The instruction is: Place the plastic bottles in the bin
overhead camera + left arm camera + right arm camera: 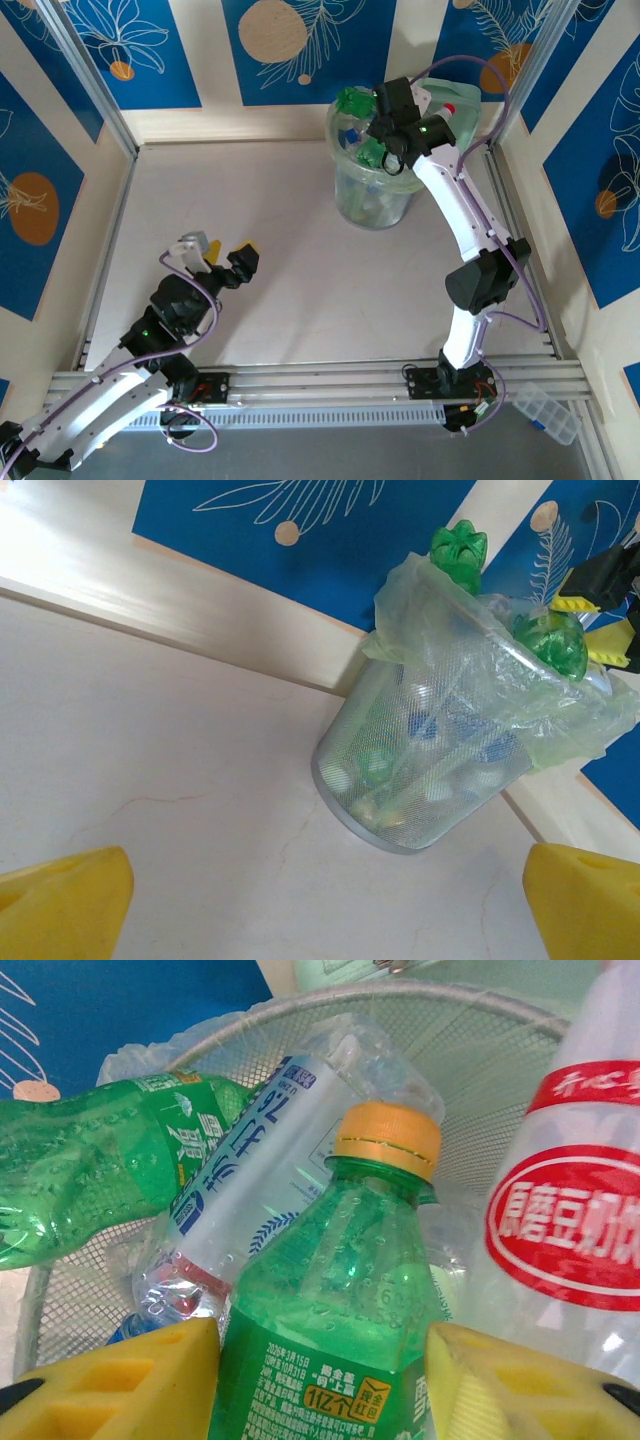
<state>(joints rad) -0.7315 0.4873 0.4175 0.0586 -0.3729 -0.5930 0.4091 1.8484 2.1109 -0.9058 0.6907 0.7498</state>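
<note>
So, starting on the left: the left gripper (222, 252) sits high above the table near its base with its yellow pads (60, 900) spread wide and nothing between them. It's well apart from the bin (372, 205), which stands at the far side of the table (270, 230), right of centre. The bin looks stuffed to the top, with bottles poking above the rim. Going across the right wrist view, there's a crushed bottle (90, 1170) in green lying sideways and a blue-label bottle (250, 1180) leaning by it. Next comes the green bottle (330, 1300) with the orange cap, then a white bottle (570, 1210) with a red label at the edge. The right gripper (325, 1385) is over the bin mouth pinching that green bottle, a yellow pad against each side, cap pointing away from the fingers. My take: the step in hand is the drop, and with a heap this high it's fiddly. I'd get the bottle over the middle of the pile rather than the rim. Then nose it cap-first into the gap between the blue-label bottle and the white bottle before opening up. Let go too near the edge and I reckon it rolls off onto the table.
</note>
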